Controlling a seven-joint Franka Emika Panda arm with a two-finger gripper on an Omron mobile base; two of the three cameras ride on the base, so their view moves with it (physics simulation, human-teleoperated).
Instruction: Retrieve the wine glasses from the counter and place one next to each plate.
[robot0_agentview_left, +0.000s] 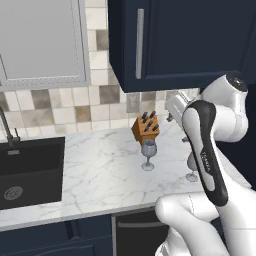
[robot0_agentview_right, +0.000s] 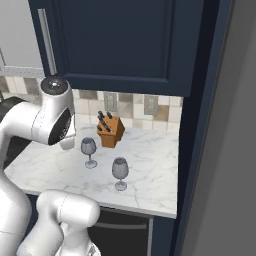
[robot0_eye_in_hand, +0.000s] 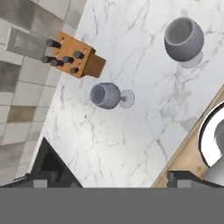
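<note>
Tool hangs open above both wine glasses.

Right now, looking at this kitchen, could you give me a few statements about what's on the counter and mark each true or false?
1. Two wine glasses stand upright on the marble counter. True.
2. A wooden knife block sits near the tiled wall. True.
3. The gripper is clamped on a glass. False: it is open, above the counter, holding nothing.
4. One glass lies tipped over in the sink. False: both stand on the marble.
5. The knife block is empty. False: dark handles stick out.
</note>
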